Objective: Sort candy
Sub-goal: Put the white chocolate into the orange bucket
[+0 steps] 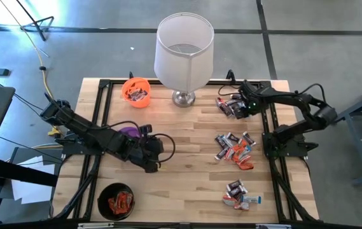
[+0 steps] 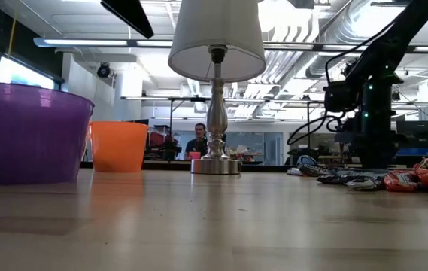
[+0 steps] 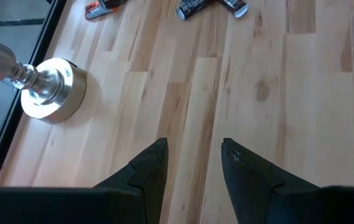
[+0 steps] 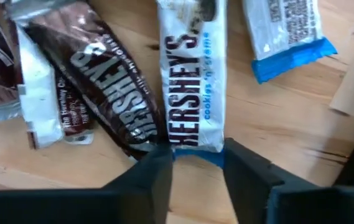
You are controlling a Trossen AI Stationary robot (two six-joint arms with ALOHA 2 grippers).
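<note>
Wrapped candy lies in three heaps on the table's right half: one far, one in the middle, one near. My right gripper is low over the far heap and closing. In the right wrist view its gripper has the blue end of a white-blue candy between the fingertips, with a dark brown candy beside it. My left gripper is open over bare wood beside the purple cup. My right gripper comes from above, its fingertips standing on either side of the white-blue candy's blue end. The candy lies flat on the table. I cannot tell whether the fingers touch the wrapper.
A lamp stands at the far edge, its metal base seen from the left wrist. An orange cup holds candy at far left. A black cup with orange-red candy sits near left. A person shows in the room behind.
</note>
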